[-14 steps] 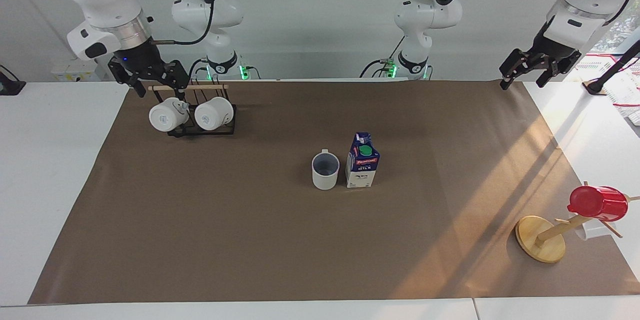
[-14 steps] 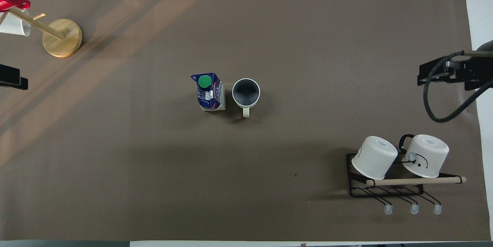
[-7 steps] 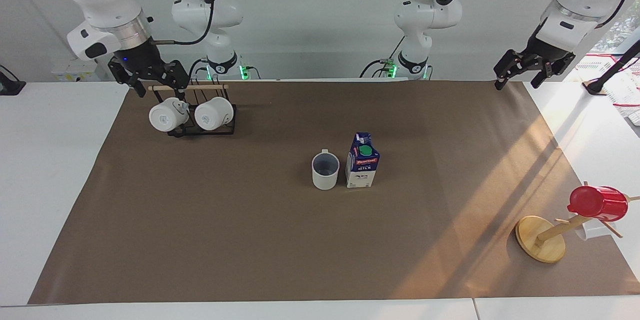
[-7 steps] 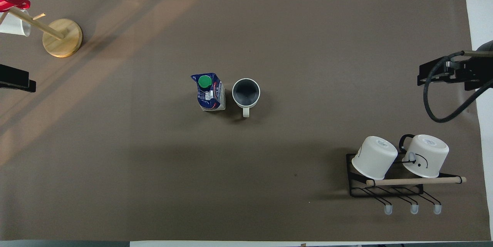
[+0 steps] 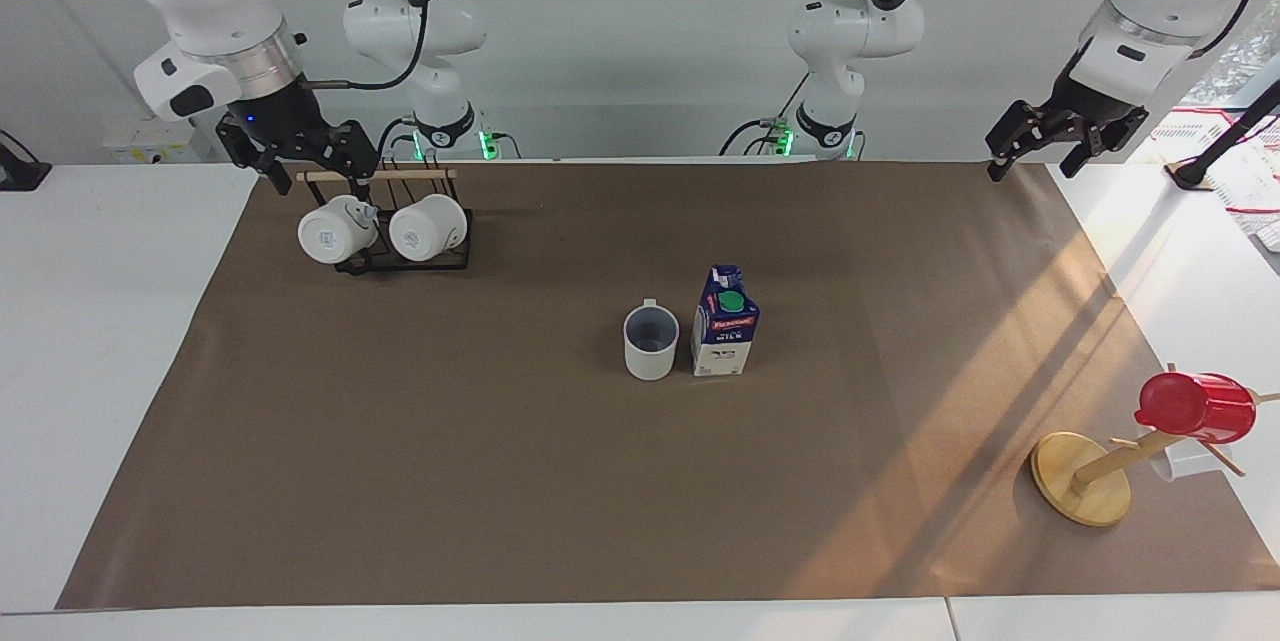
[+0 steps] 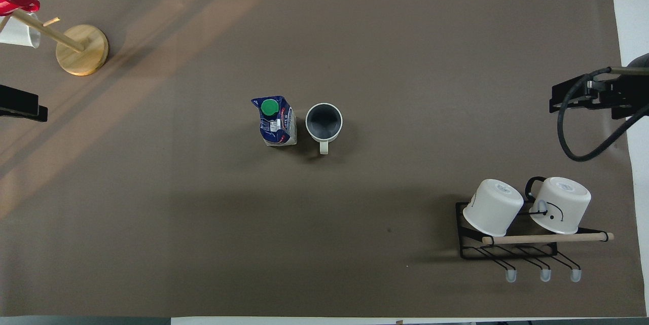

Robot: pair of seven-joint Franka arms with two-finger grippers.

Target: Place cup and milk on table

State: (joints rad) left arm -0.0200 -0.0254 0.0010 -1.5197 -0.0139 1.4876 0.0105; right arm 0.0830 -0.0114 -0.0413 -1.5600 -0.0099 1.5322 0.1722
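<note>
The cup [image 5: 651, 345], a white mug with a grey-blue inside, stands upright on the brown paper of the table [image 5: 450, 481] near its middle, handle toward the robots. The milk [image 5: 725, 335] stands upright close beside it, toward the left arm's end. In the overhead view the cup [image 6: 324, 122] and the milk [image 6: 276, 123] stand apart by a small gap. My left gripper [image 5: 1035, 161] is open and empty, up over the paper at the left arm's end, about midway between its near and far edges. My right gripper [image 5: 310, 166] is open and empty, up beyond the mug rack, farther from the robots.
A black wire rack [image 5: 400, 256] with two white mugs [image 5: 428, 227] lies near the robots at the right arm's end. A wooden mug tree [image 5: 1082, 477] with a red cup [image 5: 1195, 407] stands far from the robots at the left arm's end.
My left gripper has drawn slightly inward over the paper. The right arm, the cup and the milk have not moved.
</note>
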